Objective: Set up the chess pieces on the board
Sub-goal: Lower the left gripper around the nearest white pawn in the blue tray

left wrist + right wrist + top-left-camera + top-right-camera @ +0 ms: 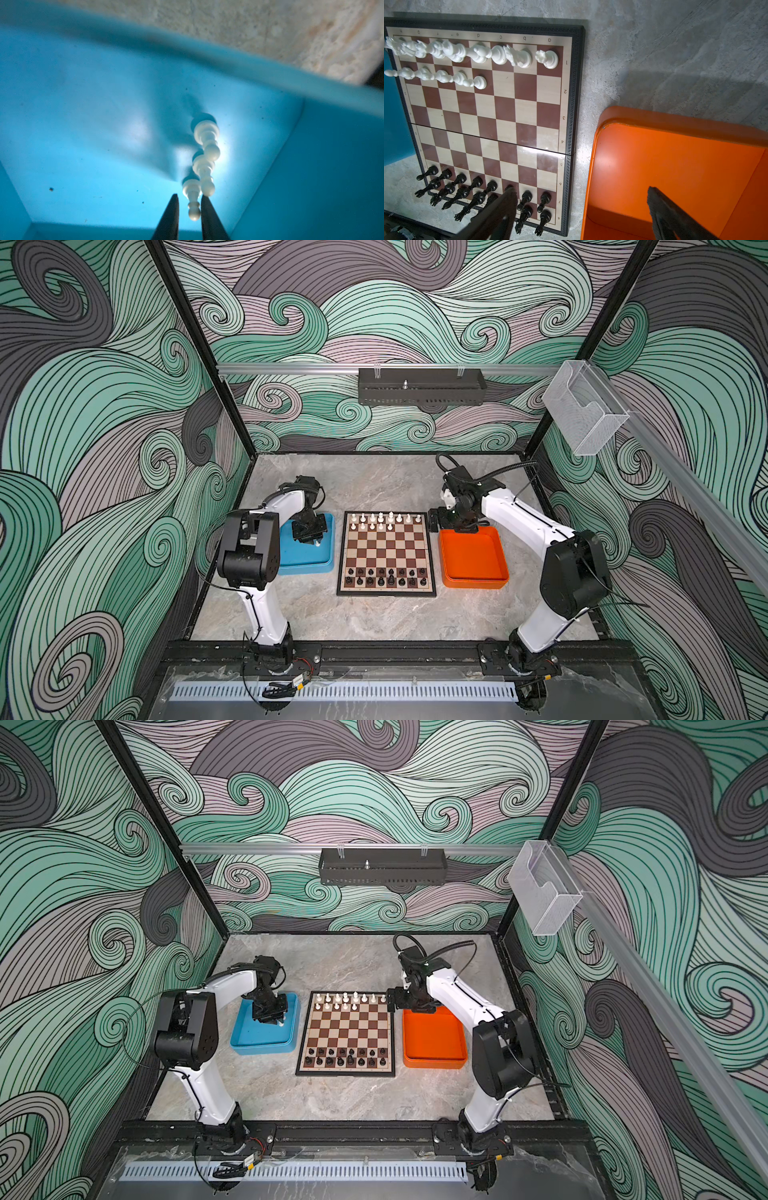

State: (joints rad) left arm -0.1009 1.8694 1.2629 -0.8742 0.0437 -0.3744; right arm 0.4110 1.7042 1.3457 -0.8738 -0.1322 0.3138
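Left hand (190,195) flanks a pawn (191,189) in the blue tray (83,145), destined for the board (386,556); fingers nearly together, grip unclear.

Top pair: mounted high at the cell's front, tilted down, facing the back wall, well back. Both take in the whole desk (374,485), both arms, board (386,549) centre, blue tray (307,567) left, orange tray (473,583) right. Near-identical pics, slight sideways offset.

L wrist cam: v. close, down inside the blue tray, sighting along the left claw (190,195) at the white pawns (206,133), desk strip past the rim.

R wrist cam: higher up, looking down past the right claw (581,188); gets most of the board, an orange tray corner, a blue sliver.

Board shared by top pair & R wrist; blue tray by all four.
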